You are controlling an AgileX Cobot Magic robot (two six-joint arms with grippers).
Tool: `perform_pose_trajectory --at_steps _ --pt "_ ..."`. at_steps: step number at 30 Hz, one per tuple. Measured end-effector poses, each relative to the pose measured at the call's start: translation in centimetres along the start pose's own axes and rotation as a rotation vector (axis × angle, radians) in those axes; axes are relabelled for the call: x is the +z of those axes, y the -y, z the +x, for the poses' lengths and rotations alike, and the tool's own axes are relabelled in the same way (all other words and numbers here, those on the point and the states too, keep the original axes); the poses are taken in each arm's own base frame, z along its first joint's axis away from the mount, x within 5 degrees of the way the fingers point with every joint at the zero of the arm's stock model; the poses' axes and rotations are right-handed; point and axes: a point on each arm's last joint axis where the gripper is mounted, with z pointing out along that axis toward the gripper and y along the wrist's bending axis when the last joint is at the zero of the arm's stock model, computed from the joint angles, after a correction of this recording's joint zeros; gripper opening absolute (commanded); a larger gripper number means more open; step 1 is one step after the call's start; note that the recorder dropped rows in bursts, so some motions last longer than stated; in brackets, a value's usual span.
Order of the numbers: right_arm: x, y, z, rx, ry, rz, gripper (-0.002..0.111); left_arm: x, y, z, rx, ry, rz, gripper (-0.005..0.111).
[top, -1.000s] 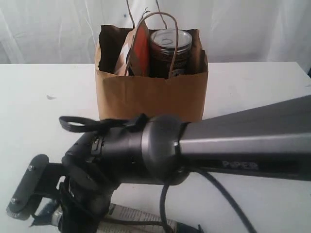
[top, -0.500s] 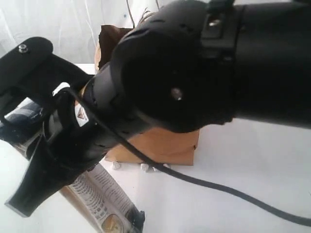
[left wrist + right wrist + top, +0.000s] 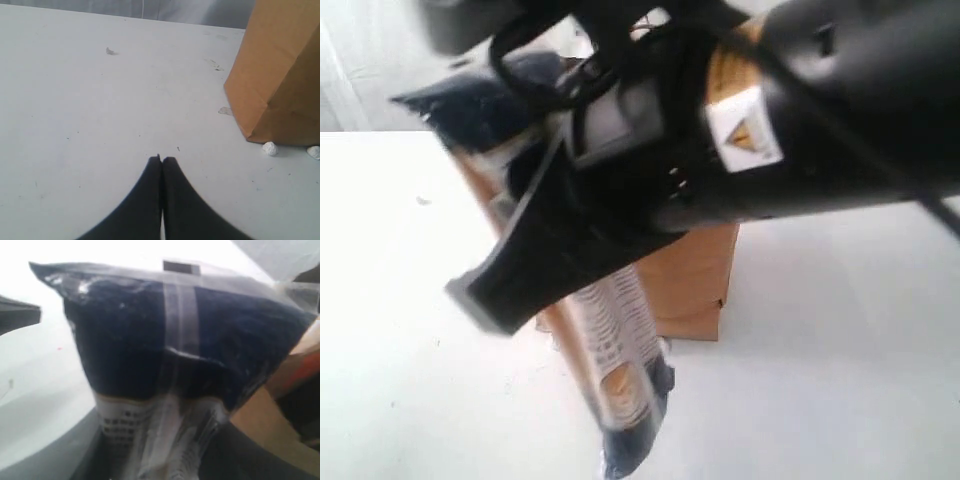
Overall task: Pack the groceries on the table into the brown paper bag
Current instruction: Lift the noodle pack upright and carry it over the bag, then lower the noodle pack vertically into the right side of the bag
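Note:
My right gripper [image 3: 575, 215] is shut on the long dark-blue packet [image 3: 610, 340] and holds it in the air in front of the brown paper bag [image 3: 695, 275]. The packet [image 3: 175, 340] fills the right wrist view, its printed white middle between the fingers. The bag's brown wall [image 3: 260, 430] shows behind it, with a bit of orange at the rim. My left gripper [image 3: 161, 159] is shut and empty, low over the white table [image 3: 100, 110], with the bag's lower corner [image 3: 277, 85] off to one side. The arm hides the bag's contents.
Small white crumbs [image 3: 270, 148] lie on the table by the bag's base. A tiny dark speck [image 3: 423, 200] sits on the tabletop at the left. White curtain hangs behind the table.
The right arm has risen from the table's front edge, lifting the dark-blue packet up in front of the bag. It now blocks the bag's open top.

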Motion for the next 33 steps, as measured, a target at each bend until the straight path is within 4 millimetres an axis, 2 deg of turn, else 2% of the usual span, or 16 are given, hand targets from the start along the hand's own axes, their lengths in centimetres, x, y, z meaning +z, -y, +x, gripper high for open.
perform_pose_trajectory --at_steps 4,15,20,26,30,33 --pt "-2.9 1.6 -0.2 0.048 0.048 0.120 0.000 0.0 0.0 0.0 0.000 0.000 0.000 0.000" --pt "-9.8 4.7 -0.7 0.227 0.279 0.301 0.000 0.0 0.0 0.0 0.000 0.000 0.000 0.000" --pt "-11.6 5.5 -1.1 0.247 0.355 0.354 0.000 0.0 0.0 0.0 0.000 0.000 0.000 0.000" --pt "-13.5 6.1 -2.8 0.251 0.454 0.389 0.000 0.0 0.0 0.0 0.000 0.000 0.000 0.000" --pt "-14.2 6.5 -4.0 0.247 0.520 0.437 0.000 0.0 0.0 0.0 0.000 0.000 0.000 0.000" --pt "-14.0 6.5 -4.8 0.236 0.537 0.452 0.000 0.0 0.0 0.0 0.000 0.000 0.000 0.000"
